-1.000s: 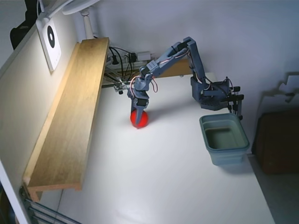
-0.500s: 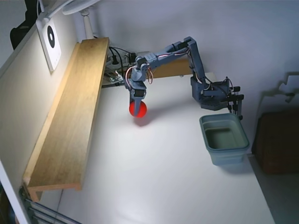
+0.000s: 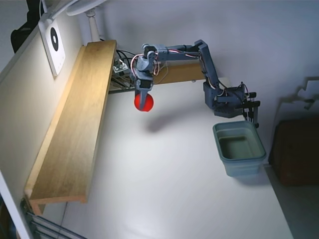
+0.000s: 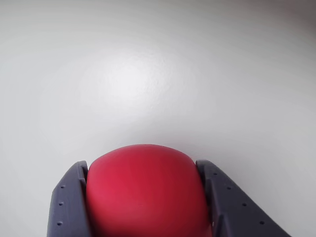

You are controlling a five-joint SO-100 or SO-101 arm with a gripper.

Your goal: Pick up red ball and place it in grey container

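Since a second ago the gripper (image 3: pixel 143 99) had lifted from the white table (image 3: pixel 169 189), carrying the red ball (image 3: pixel 143 102) up near the wooden shelf (image 3: pixel 75 129) with its shadow left below. Its two fingers (image 4: pixel 66 202) were closed snugly against the ball's sides in the wrist view, holding it clear of the surface, probably so it could travel freely. Well apart to the right in the fixed view stood the grey container (image 3: pixel 239 148), open and apparently empty.

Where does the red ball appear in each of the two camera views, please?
Fixed view: the red ball hangs in the gripper, upper centre-left, beside the wooden shelf.
Wrist view: it fills the bottom centre, between both fingers.
Shared landmark: the white table.
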